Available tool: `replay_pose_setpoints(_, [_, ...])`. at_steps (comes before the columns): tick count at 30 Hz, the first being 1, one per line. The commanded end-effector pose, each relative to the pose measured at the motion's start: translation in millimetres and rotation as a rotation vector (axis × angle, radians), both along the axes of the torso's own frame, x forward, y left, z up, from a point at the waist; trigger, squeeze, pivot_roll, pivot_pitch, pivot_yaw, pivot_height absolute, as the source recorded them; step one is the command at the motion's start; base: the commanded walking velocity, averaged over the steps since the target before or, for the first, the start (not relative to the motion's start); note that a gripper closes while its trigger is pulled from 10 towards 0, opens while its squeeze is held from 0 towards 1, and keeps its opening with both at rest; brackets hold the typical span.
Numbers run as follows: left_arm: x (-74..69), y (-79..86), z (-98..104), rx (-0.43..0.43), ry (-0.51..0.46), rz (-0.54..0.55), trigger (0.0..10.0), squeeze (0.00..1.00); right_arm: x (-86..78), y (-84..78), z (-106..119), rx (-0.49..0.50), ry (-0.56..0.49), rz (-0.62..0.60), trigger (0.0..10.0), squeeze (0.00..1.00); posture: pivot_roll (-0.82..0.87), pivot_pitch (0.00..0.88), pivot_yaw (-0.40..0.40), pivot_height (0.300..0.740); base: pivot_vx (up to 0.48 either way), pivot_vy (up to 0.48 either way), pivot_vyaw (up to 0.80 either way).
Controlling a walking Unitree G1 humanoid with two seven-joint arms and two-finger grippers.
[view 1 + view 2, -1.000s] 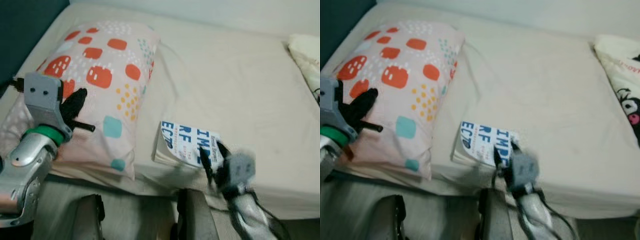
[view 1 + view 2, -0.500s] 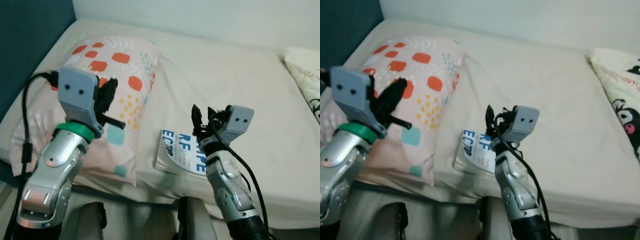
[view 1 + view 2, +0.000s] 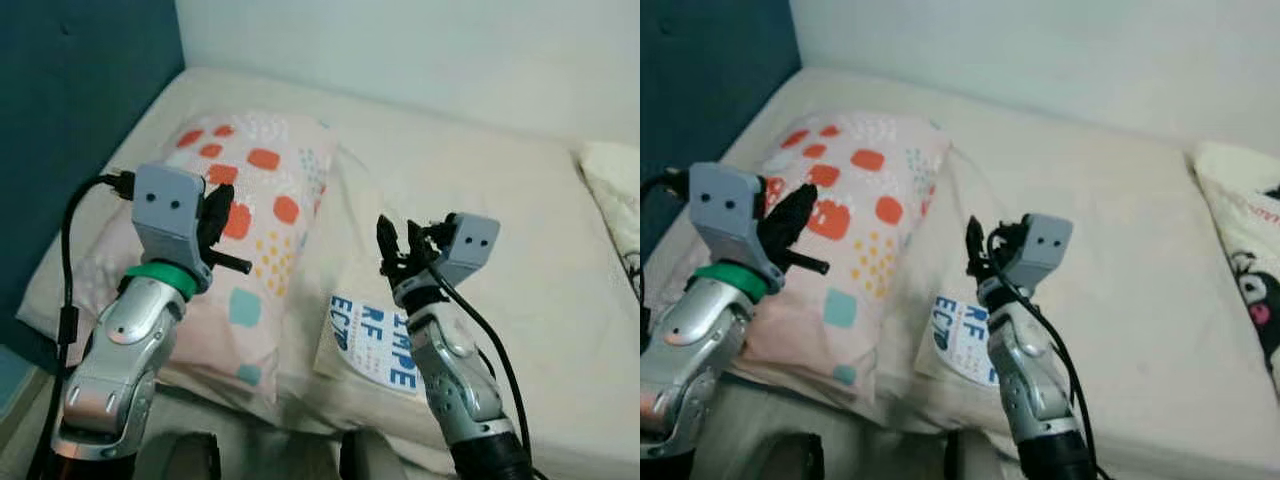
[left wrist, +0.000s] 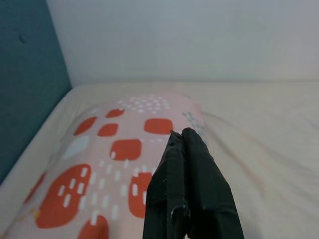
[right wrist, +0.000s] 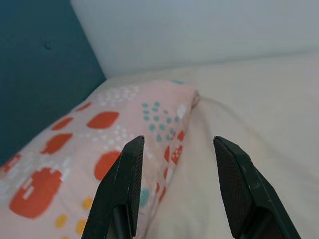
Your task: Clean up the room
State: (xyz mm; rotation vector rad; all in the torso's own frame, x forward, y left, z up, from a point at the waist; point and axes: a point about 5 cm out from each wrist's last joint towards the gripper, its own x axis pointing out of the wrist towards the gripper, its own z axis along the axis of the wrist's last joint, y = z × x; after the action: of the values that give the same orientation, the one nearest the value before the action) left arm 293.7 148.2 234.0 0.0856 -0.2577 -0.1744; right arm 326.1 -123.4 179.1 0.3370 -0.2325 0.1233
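On the cream bed [image 3: 480, 190], a book [image 3: 375, 345] lies just beside the patterned pillow [image 3: 250, 230], near the mattress edge. Right gripper [image 3: 398, 238] hovers above the book, fingers apart; left gripper [image 3: 225, 215], fingers together, hangs over the pillow. A clumsy grab could likely push the book off the edge.

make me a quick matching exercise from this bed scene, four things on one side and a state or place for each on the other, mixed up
Things:
1. pillow
2. book
3. left gripper
4. right gripper

States or places:
A. fingers apart, empty
B. by the dark headboard, orange spots
C. fingers pressed together, empty
D. flat near the bed's front edge, blue letters

Pairs: 1-B, 2-D, 3-C, 4-A
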Motion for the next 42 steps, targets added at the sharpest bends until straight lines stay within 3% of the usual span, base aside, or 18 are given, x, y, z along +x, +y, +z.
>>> replay_pose_setpoints(1, [0.0,-1.5,-5.7,0.003,0.014,-0.002,10.0,0.00,-0.5,-6.5,-7.2,-0.007,0.035,-0.023,10.0,0.00,0.09,0.059,-0.032,0.671,0.000,0.000,0.00])
replay_pose_setpoints(17, [4.3,-2.3,-19.7,0.017,0.067,0.003,10.0,0.00,0.1,-11.8,-14.0,0.000,0.058,-0.072,10.0,0.00,0.09,0.060,-0.017,0.740,0.000,0.000,0.00])
replay_pose_setpoints(27, [3.7,0.6,-37.7,-0.040,0.149,0.062,10.0,0.00,-1.4,-15.2,-22.4,-0.015,0.076,-0.110,10.0,0.00,0.08,0.057,-0.013,0.740,0.000,0.000,0.00])
replay_pose_setpoints(33, [1.4,-6.8,-41.4,-0.001,0.112,0.061,10.0,0.00,-2.1,-16.0,-31.3,-0.025,0.104,-0.115,10.0,0.00,0.08,0.055,-0.015,0.740,0.000,0.000,0.00])
replay_pose_setpoints(42, [10.0,-9.8,-32.0,0.018,0.043,0.034,10.0,0.00,-0.7,-14.3,-35.3,-0.020,0.124,-0.114,10.0,0.00,0.08,0.051,-0.010,0.740,0.200,0.000,-0.23])
